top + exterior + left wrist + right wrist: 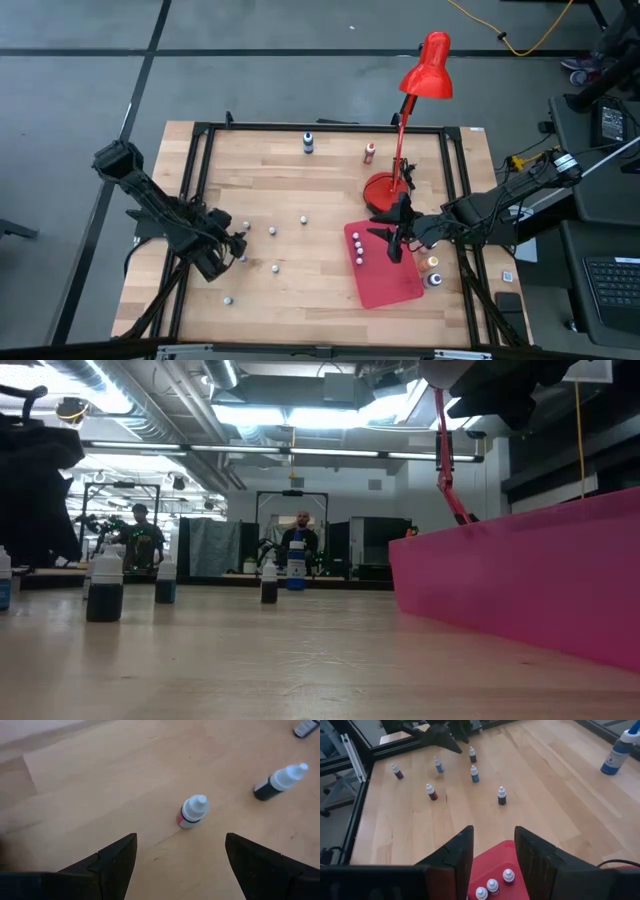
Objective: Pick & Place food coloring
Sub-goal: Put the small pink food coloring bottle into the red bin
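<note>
Several tiny food coloring bottles (pixel 502 796) stand loose on the bare wooden tabletop (pixel 300 180), each upright with its long axis vertical and its pale cap pointing up. In the high view they are scattered across the tabletop's left-centre. Four more bottles (pixel 357 249) stand in a short row on the flat red mat (pixel 385 270), along its edge toward nine o'clock, also upright. Two other small bottles (pixel 432 272) sit just off the mat at its three o'clock side.

One bottle with a reddish band (pixel 192 812) stands upright on the wood just ahead of the left claw (pixel 180 862), which hovers with its fingers spread wide and nothing between them. A darker bottle (pixel 279 781) stands near it, farther off.

The right claw (pixel 493 852) hangs over the mat's twelve o'clock end with its fingers set narrow; I see nothing between them.

A larger blue bottle (pixel 308 143) and a red one (pixel 370 151) stand near the tabletop's twelve o'clock edge. The red desk lamp (pixel 427 68) rises from its round base (pixel 383 188) just beyond the mat toward twelve o'clock.

In the low view, two people (pixel 300 536) show in the room behind the tabletop.
</note>
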